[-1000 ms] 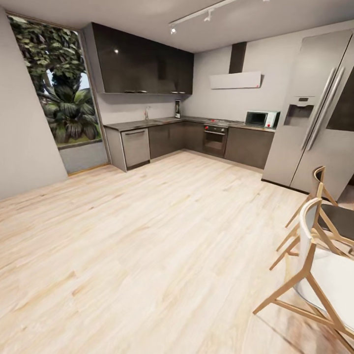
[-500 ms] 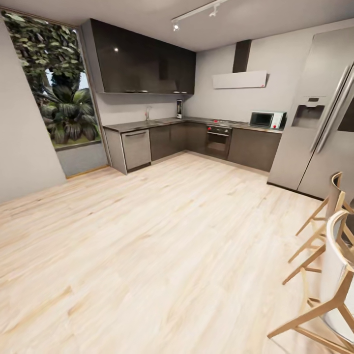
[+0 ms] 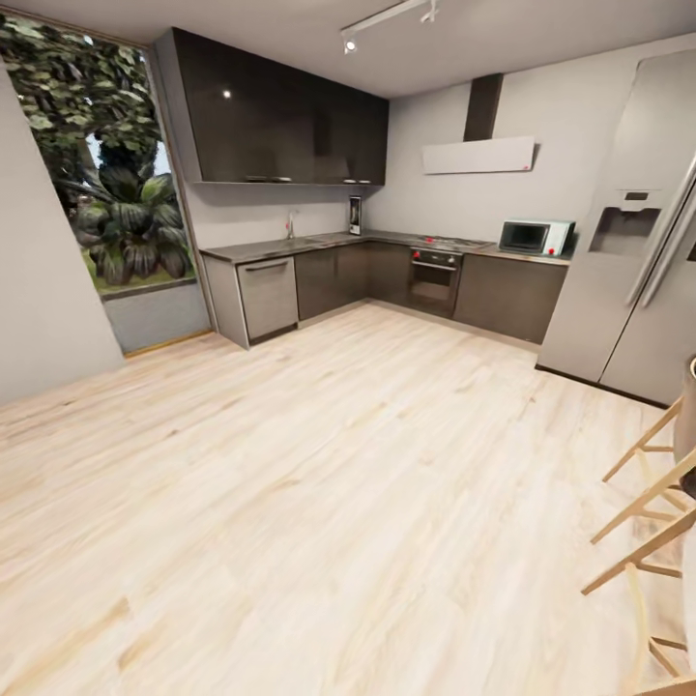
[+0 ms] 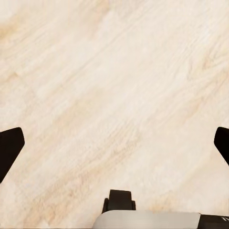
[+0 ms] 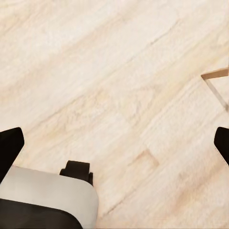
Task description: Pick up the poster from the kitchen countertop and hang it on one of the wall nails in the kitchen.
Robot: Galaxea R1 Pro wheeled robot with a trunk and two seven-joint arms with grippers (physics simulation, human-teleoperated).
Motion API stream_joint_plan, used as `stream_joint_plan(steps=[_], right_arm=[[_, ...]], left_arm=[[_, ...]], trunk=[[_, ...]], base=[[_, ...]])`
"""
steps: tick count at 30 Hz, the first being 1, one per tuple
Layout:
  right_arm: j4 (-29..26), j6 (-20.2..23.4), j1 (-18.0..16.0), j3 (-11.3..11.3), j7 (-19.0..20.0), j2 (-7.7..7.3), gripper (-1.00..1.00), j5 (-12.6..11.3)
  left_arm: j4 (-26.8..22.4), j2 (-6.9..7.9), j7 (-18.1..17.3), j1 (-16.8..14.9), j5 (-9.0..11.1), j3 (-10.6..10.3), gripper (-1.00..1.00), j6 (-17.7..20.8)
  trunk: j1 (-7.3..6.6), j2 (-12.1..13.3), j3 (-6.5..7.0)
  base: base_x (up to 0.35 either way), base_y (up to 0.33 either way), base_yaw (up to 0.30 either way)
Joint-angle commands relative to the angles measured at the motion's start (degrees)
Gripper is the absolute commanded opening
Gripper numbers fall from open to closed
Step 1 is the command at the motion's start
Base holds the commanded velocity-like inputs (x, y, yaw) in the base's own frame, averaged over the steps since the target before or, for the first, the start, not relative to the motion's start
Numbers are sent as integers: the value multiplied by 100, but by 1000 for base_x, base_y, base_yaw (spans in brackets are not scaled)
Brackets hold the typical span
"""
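Poster (image 3: pixel 354 215) stands on kitchen countertop (image 3: pixel 290 246), far across wood floor (image 3: pixel 290 503).

Floor (image 3: pixel 319 483) is pale matt wood planks. Upper cabinets (image 3: pixel 280 111) look glossy black, and the kitchen countertop (image 3: pixel 290 246) is dark.

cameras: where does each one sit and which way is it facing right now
Head view: on the robot's head, facing across the wooden floor to the kitchen countertop, with the poster on it.
Left wrist view: on the left arm, facing down at the floor between the open left gripper fingers.
Right wrist view: on the right arm, facing down at the floor and a chair leg, right gripper open.
Shared: all show the same floor.
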Motion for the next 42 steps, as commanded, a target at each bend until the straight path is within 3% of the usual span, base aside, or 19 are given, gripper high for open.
stream_joint_plan(steps=[1,20,23,24,29,38,42], right_arm=[[4,-16,-3,-4,-2,-1,100,33],[-16,-14,-7,-45,-15,-24,100,-6],[-25,-17,-15,-151,-18,-39,100,-123],[-38,-21,-22,-282,-19,-45,100,-217],[-69,-24,-302,-422,-20,-82,100,-307],[-45,-41,-780,-449,-20,-109,100,-322],[20,-402,-790,-442,-20,-127,100,-367]], left_arm=[[-5,0,0,2,-1,4,100,-10],[-5,1,0,1,-1,4,100,-10],[-5,1,0,1,-1,4,100,-10],[-5,1,0,1,-1,4,100,-7],[-62,4,-5,1,9,40,100,14],[-260,0,-14,-25,23,48,100,48],[-225,7,-16,-32,21,61,100,37]], trunk=[[4,-2,-4],[4,-2,-4],[4,-2,-4],[4,-2,-4],[4,-2,-4],[4,-2,-4],[4,-2,-4]], base=[[335,78,0],[335,78,0],[335,78,0],[335,78,0],[335,78,0],[336,78,0],[337,69,0]])
